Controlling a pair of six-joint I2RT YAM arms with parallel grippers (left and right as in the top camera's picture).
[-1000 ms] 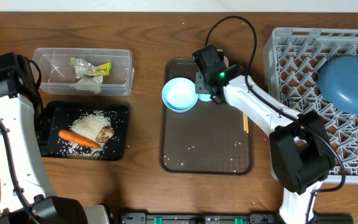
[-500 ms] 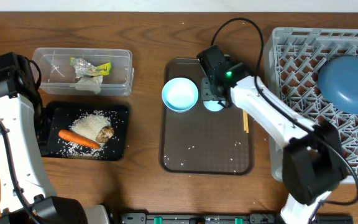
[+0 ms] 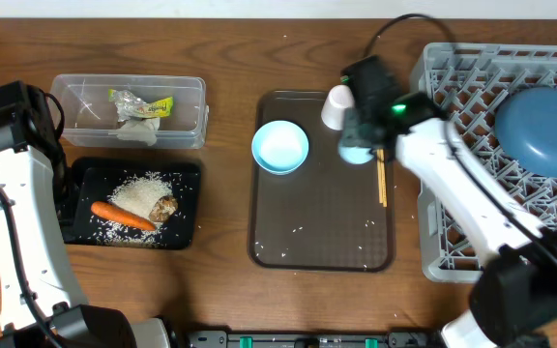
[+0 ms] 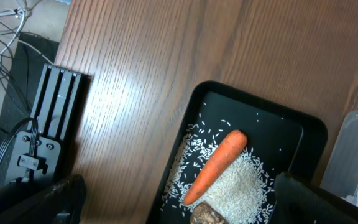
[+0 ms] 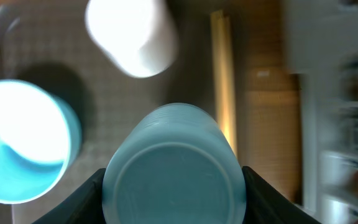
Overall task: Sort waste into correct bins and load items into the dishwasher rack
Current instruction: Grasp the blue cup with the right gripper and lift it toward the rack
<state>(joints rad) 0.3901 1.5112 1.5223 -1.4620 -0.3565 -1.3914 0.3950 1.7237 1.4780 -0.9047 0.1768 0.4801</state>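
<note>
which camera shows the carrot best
The left wrist view: the carrot lies close and whole among the rice in the black tray. Overhead shows the carrot whole too, but small. The right wrist view does not show it.

Brown wooden table, four loads.
Clear rectangular plastic tub, shallow black tray, dark brown serving tray, grey lattice rack.
</note>
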